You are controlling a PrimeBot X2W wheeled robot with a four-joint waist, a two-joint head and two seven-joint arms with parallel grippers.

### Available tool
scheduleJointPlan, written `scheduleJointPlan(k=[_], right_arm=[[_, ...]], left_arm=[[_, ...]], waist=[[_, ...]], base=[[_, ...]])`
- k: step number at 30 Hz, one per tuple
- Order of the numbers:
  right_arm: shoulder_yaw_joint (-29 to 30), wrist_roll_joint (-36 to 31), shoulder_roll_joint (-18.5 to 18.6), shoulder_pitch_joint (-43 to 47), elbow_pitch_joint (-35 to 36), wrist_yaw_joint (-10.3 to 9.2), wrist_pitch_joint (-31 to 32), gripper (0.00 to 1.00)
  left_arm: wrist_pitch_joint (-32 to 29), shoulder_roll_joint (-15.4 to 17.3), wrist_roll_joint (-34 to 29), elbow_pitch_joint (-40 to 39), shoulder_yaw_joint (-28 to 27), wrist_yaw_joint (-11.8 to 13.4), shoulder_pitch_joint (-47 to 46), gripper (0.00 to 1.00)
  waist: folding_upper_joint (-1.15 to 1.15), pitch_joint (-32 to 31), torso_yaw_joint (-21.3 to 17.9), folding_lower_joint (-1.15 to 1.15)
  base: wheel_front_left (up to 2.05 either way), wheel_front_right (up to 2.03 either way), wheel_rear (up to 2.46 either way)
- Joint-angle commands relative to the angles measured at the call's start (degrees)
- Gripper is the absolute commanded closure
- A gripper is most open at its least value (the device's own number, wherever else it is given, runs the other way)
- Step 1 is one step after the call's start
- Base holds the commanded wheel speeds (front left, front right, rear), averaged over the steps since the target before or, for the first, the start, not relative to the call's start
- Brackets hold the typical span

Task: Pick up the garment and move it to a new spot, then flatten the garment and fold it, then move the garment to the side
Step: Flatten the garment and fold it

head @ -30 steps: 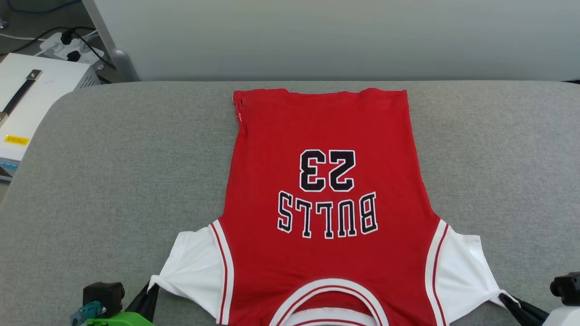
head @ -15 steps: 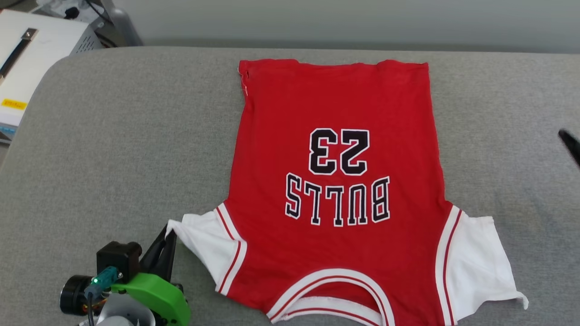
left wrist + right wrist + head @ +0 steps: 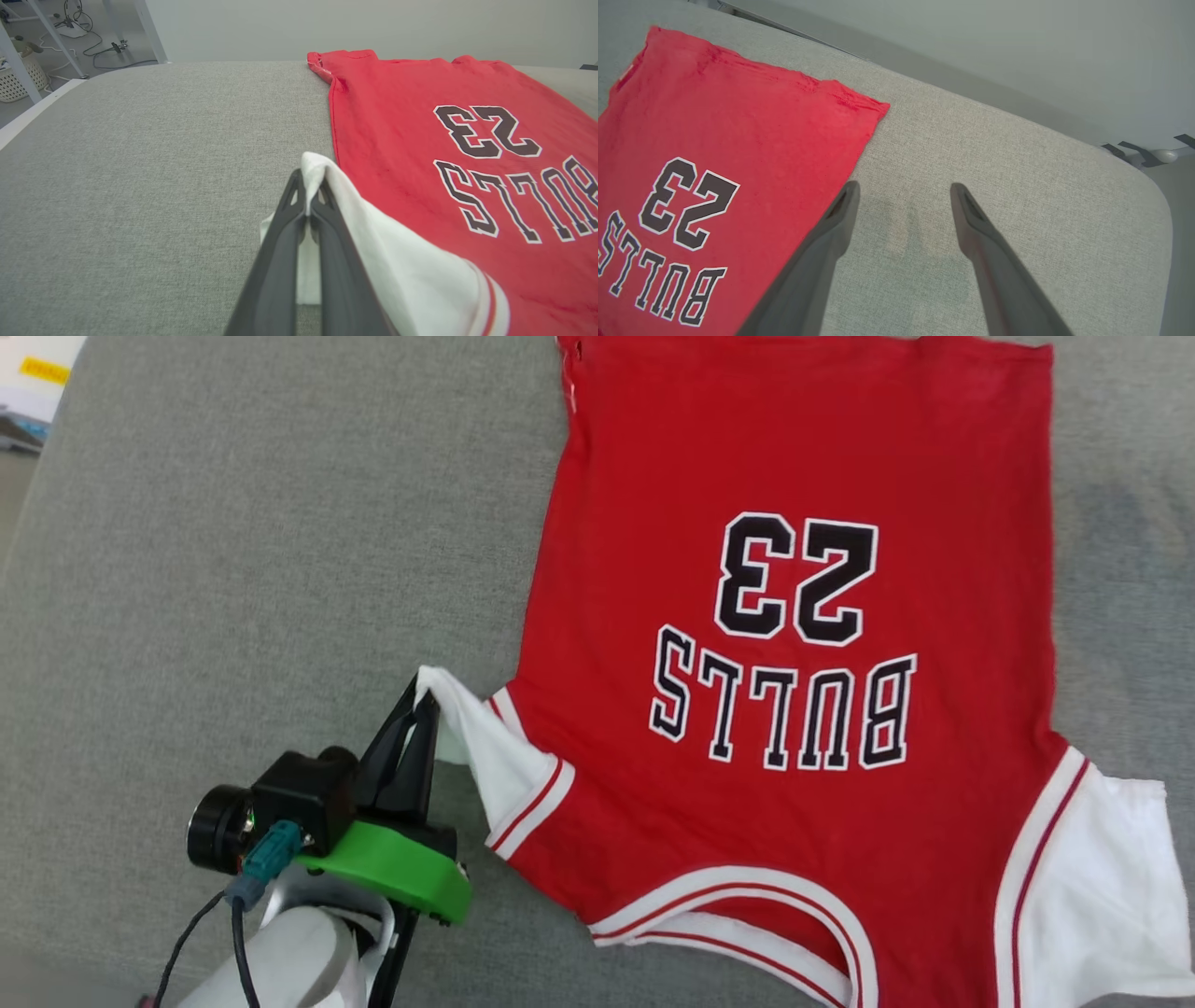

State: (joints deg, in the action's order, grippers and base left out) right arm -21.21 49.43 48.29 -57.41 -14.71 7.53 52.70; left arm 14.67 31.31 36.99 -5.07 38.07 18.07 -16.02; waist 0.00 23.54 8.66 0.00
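The red garment lies spread on the grey padded table, its black "23" and lettering facing up, collar toward me. My left gripper is shut on the tip of the white left sleeve and holds it lifted off the surface; the left wrist view has the white cloth pinched between the fingers of that gripper. The other white sleeve lies flat at the lower right. My right gripper hangs open above bare grey surface, just right of the garment's red edge.
A white box with a yellow label sits beyond the table's far left corner. Table legs and cables on the floor lie past the left edge. Wide grey surface stretches left of the garment, and a narrower strip to its right.
The camera has tilted down and shifted. My left gripper has carried the left sleeve up and inward toward the red body. The right gripper let go of the right sleeve and lifted away.
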Motion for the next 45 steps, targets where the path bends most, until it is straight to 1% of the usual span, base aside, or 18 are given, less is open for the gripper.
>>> scheduleJointPlan(k=[1, 3, 7, 10, 13, 16, 22, 24, 28, 32, 35, 40, 45], right_arm=[[0.06, -1.74, -1.12, -3.3, -1.72, -0.04, 2.84, 0.0], [0.36, -4.15, -2.68, -7.29, -4.43, -0.04, 6.48, 0.0], [1.18, -8.7, -6.12, -12.64, -8.98, -0.04, 10.11, 0.0], [1.67, -11.69, -8.03, -14.13, -11.72, -0.04, 10.47, 0.0], [2.09, -13.56, -9.52, -13.65, -14.35, -0.04, 10.04, 0.0], [2.73, -14.3, -10.11, -12.22, -16.59, -0.04, 9.29, 0.0], [2.36, -14.11, -9.21, -9.34, -18.07, -0.04, 10.56, 0.0], [2.18, -13.73, -8.69, -9.08, -17.6, -0.04, 10.91, 1.0], [2.35, -13.49, -8.35, -9.5, -16.5, -0.04, 9.36, 1.0], [2.01, -12.31, -8.66, -9.84, -14.91, -0.04, 4.95, 1.0], [2.11, -9.86, -8.17, -8.86, -14.49, -0.04, 1.9, 1.0], [-0.75, -5.79, -4.95, -3.78, -11.04, -0.04, -2.01, 1.0], [-4.6, -0.78, 0.21, 4.88, -3.58, -0.04, -5.96, 1.0]], left_arm=[[0.32, -1.0, -1.12, -0.37, -0.45, -0.38, -1.65, 1.0], [0.32, -2.29, -2.21, -0.71, -0.62, -0.93, -2.58, 1.0], [0.32, -4.95, -4.17, -1.2, -1.21, -1.92, -3.62, 1.0], [0.32, -6.6, -5.39, -1.4, -1.66, -2.68, -3.83, 1.0], [0.32, -7.92, -6.54, -1.42, -2.3, -3.49, -3.76, 1.0], [0.32, -8.75, -7.42, -1.21, -2.8, -4.29, -3.69, 1.0], [0.33, -9.37, -9.01, -0.5, -3.85, -5.59, -3.28, 1.0], [0.33, -9.38, -9.41, -0.22, -4.28, -5.82, -2.96, 1.0], [0.33, -10.05, -9.55, -0.07, -5.54, -6.11, -1.92, 1.0], [0.33, -10.28, -9.65, 1.0, -6.82, -6.29, -0.14, 1.0], [0.33, -10.0, -9.81, 1.79, -7.82, -6.45, 1.42, 1.0], [0.33, -9.22, -9.48, 2.81, -9.2, -6.82, 3.66, 1.0], [0.32, -7.77, -8.78, 3.57, -10.49, -6.15, 6.83, 1.0]], waist=[[0.0, 7.73, 6.33, 0.0], [0.0, 9.63, 7.73, 0.0], [0.0, 12.74, 9.85, 0.0], [0.0, 14.31, 10.89, 0.0], [0.0, 15.28, 11.43, 0.0], [0.0, 15.77, 11.66, 0.0], [0.0, 15.44, 11.2, 0.0], [0.0, 15.0, 10.9, 0.0], [0.0, 13.48, 10.1, 0.0], [0.0, 10.45, 8.7, 0.0], [0.0, 7.52, 7.49, 0.0], [0.0, 2.31, 4.93, 0.0], [0.0, -2.48, 1.51, 0.0]], base=[[0.0, 0.0, 0.0], [0.0, 0.0, 0.0], [0.0, 0.0, 0.0], [0.0, 0.0, 0.0], [0.0, 0.0, 0.0], [0.0, 0.0, 0.0], [0.0, 0.0, 0.0], [0.0, 0.0, 0.0], [0.0, 0.0, 0.0], [0.0, 0.0, 0.0], [0.0, 0.0, 0.0], [0.0, 0.0, 0.0], [0.0, 0.0, 0.0]])
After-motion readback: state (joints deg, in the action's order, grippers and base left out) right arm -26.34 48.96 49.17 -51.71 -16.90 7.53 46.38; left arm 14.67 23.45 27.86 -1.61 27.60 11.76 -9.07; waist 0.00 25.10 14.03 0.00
